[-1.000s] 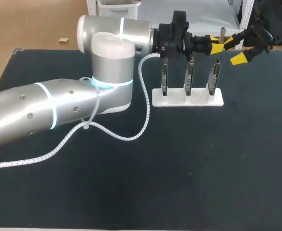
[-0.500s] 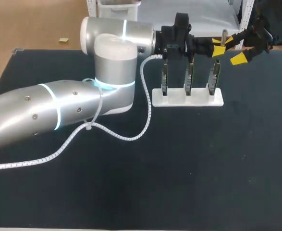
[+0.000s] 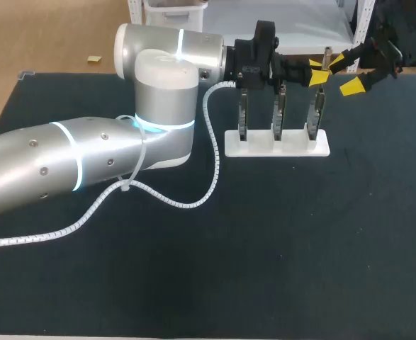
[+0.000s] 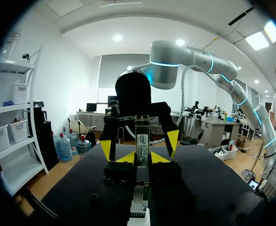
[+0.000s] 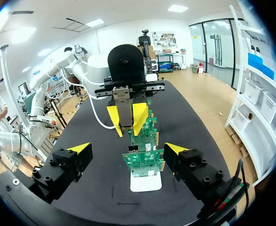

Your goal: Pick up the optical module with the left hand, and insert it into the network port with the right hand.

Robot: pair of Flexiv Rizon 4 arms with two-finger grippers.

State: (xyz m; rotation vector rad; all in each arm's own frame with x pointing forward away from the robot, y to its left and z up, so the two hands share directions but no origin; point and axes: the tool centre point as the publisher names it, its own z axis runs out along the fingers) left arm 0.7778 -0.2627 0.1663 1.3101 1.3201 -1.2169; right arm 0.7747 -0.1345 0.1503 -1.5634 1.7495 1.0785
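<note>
Left wrist view: pinches the optical module [image 4: 141, 134] upright between the yellow tips of the left gripper [image 4: 141, 159], over the right end of a row of circuit boards [image 3: 277, 117]. Faces the right gripper [image 3: 346, 72], fingers spread wide, just right of it. Beneath, white stand [image 3: 277, 144] on the far part of the table [image 3: 264, 248].

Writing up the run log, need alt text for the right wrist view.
The left gripper is shut on a small metal module, above green circuit boards standing in a white holder. The right gripper is open, the boards ahead of it.
</note>
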